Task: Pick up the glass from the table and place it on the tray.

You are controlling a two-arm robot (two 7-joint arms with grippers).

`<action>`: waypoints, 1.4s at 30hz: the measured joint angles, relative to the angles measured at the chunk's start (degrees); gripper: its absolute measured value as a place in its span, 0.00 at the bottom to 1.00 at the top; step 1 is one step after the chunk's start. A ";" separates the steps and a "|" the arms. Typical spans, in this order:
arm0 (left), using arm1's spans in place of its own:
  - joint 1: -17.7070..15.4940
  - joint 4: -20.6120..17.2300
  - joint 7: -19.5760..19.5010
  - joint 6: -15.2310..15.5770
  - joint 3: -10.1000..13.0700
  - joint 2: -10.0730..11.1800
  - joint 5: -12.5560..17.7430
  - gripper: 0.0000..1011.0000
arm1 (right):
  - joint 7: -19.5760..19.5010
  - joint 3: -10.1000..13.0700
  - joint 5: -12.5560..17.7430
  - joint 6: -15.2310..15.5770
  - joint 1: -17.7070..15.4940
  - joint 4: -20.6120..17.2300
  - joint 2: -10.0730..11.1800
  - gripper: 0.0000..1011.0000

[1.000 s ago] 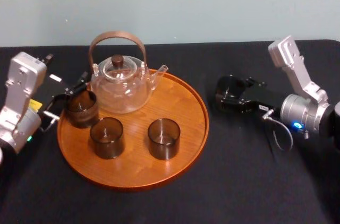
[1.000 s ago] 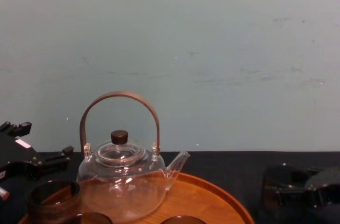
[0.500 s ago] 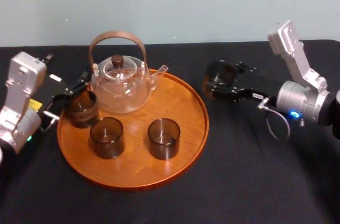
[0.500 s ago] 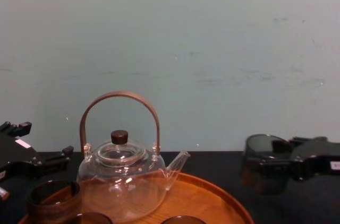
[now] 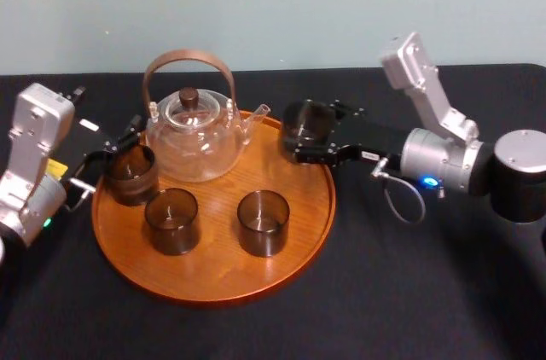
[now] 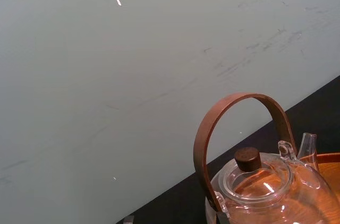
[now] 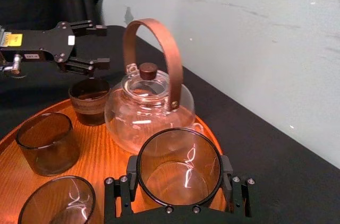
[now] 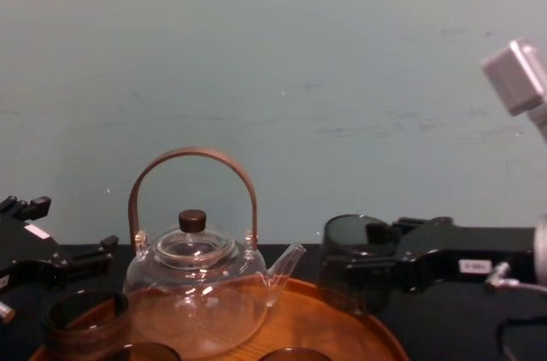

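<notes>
Smoky glass (image 5: 305, 119) hangs clamped in the right gripper (image 5: 309, 143) over the tray's (image 5: 213, 281) right rim. The left gripper (image 5: 118, 148), fingers apart, sits at its left edge.

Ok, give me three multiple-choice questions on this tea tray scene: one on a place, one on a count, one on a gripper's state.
1. Where is the glass held by the right gripper?
A) above the tray's right rim, near the teapot spout
B) on the black cloth
C) inside the teapot
2. How many glasses stand on the tray?
A) one
B) three
C) five
3. The right gripper is:
A) open and empty
B) shut on the teapot handle
C) shut on the glass
Answers: 1 A, the head view shows it over the rim; 2 B, three stand by the teapot; 3 C, it clasps the glass. The left gripper waits at the tray's left edge.
</notes>
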 joint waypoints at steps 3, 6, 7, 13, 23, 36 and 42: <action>0.00 0.00 0.00 0.00 0.00 0.00 0.00 0.99 | 0.37 -1.01 -0.48 -0.72 0.81 1.52 -0.87 0.89; 0.00 0.00 0.00 0.00 0.00 0.00 0.00 0.99 | 0.80 -2.01 -0.94 -1.58 1.51 3.12 -1.68 0.89; 0.00 0.00 0.00 0.00 0.00 0.00 0.00 0.99 | 0.88 -2.19 -1.05 -1.78 1.64 3.47 -1.82 0.89; 0.00 0.00 0.00 0.00 0.00 0.00 0.00 0.99 | 2.27 -3.50 -1.62 -3.77 2.63 6.82 -3.06 0.89; 0.00 0.00 0.00 0.00 0.00 0.00 0.00 0.99 | 3.67 -4.71 -2.31 -6.00 3.83 12.11 -4.82 0.89; 0.00 0.00 0.00 0.00 0.00 0.00 0.00 0.99 | 3.23 -4.76 -3.38 -6.35 4.36 14.65 -5.77 0.89; 0.00 0.00 0.00 0.00 0.00 0.00 0.00 0.99 | 2.93 -4.77 -3.73 -6.27 4.36 14.65 -5.79 0.89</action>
